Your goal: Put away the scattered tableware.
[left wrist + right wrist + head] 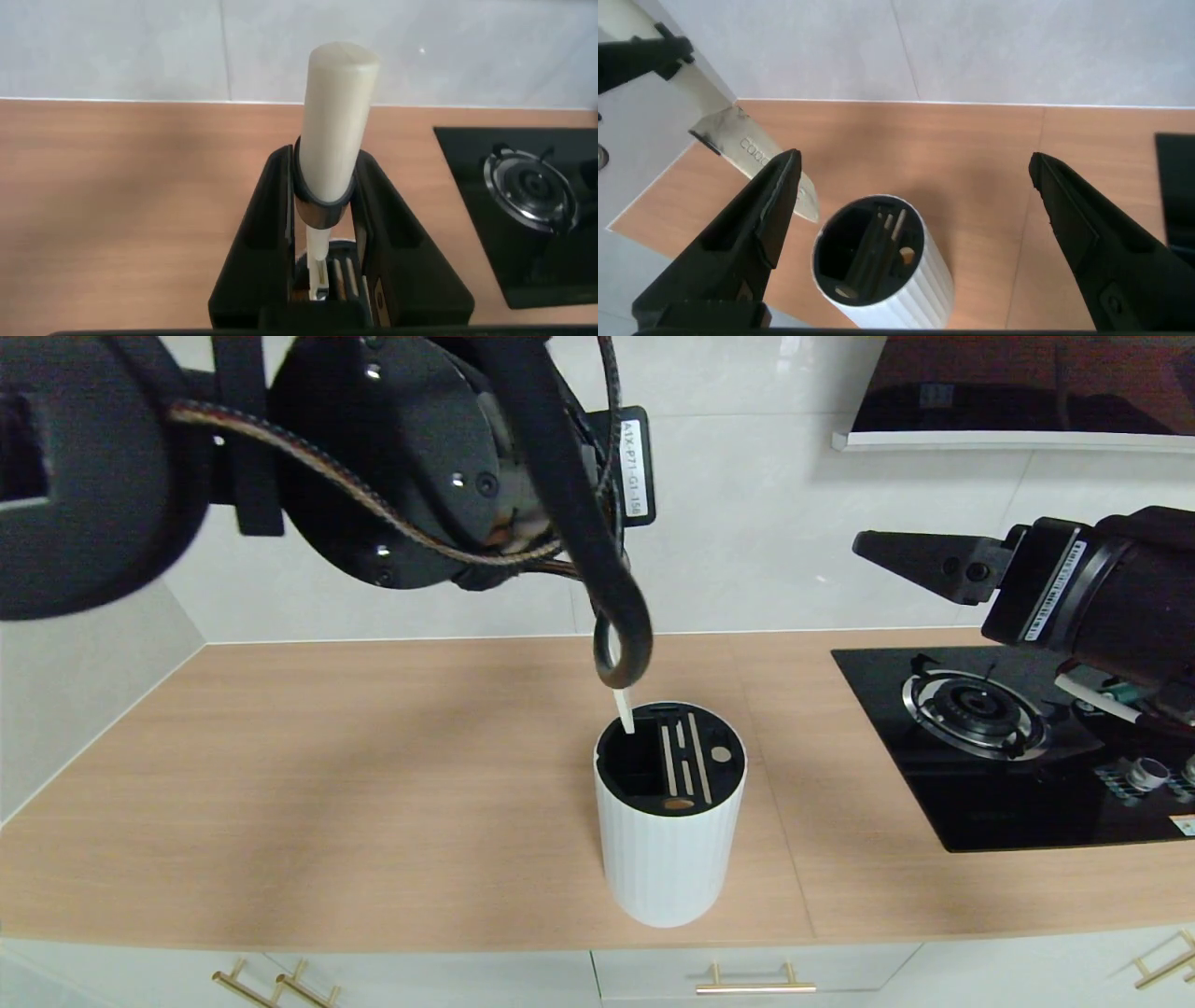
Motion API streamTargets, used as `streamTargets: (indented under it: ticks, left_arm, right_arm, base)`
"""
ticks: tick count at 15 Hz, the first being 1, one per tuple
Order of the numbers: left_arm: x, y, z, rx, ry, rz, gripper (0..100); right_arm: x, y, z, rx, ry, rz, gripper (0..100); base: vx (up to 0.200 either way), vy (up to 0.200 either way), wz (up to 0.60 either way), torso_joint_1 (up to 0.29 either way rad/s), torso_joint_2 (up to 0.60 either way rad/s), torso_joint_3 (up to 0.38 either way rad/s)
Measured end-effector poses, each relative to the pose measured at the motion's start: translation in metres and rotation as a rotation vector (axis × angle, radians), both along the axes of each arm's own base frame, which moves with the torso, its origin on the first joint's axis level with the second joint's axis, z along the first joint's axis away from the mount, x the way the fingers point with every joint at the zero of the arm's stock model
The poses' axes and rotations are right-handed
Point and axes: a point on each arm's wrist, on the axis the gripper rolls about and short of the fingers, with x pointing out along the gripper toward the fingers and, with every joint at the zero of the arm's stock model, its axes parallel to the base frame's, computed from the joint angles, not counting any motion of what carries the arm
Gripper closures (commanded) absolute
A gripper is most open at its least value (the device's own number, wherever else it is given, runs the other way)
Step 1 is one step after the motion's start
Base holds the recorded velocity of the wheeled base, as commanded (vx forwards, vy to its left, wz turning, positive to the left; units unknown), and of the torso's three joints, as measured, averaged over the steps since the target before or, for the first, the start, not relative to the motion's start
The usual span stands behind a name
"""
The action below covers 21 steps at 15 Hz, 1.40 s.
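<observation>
The holder [667, 859] stands on the bench [373, 784] near its middle, toward the front edge, with the wall [747, 523] behind it and the stove [1008, 803] set into the bench well to its right. Above the holder's rear left side, the left gripper [322, 271] has its jaws closed on a knife [334, 112], whose tip sits at the holder's large opening. The right gripper [913, 163] hangs over the stove, jaws spread apart.

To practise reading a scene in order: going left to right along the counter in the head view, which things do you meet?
White ribbed holder → gas burner → silver knob.
</observation>
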Motion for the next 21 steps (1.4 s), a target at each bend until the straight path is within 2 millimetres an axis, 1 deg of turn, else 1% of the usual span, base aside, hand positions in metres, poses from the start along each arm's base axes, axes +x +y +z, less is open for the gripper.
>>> streamTargets:
  ticks: [2,7,9,15,21]
  left_arm:
    - [0.000,-0.009,-0.007,0.003,0.014,-0.011,100]
    - [0.005,-0.023,-0.025,0.023,0.057,-0.018,100]
    - [0.005,-0.026,-0.033,0.037,0.093,-0.014,100]
    - [0.007,-0.029,-0.037,0.036,0.098,-0.002,100]
    - [0.015,-0.039,-0.054,0.033,0.127,0.020,100]
  right_arm:
    - [0.001,0.000,0.000,-0.001,0.001,-0.002,0]
    - [0.001,0.000,-0.002,-0.004,0.004,-0.003,0]
    - [0.001,0.000,-0.003,-0.008,0.009,-0.003,0]
    - [0.002,0.001,-0.005,-0.011,0.014,-0.003,0]
    - [0.004,0.003,-0.008,-0.020,0.023,-0.002,0]
  base:
    - [0.000,0.000,0.00,0.000,0.00,0.000]
    - [0.000,0.000,0.00,0.000,0.00,0.000]
    - [0.000,0.000,0.00,0.000,0.00,0.000]
    - [0.000,0.000,0.00,0.000,0.00,0.000]
    - [0.000,0.000,0.00,0.000,0.00,0.000]
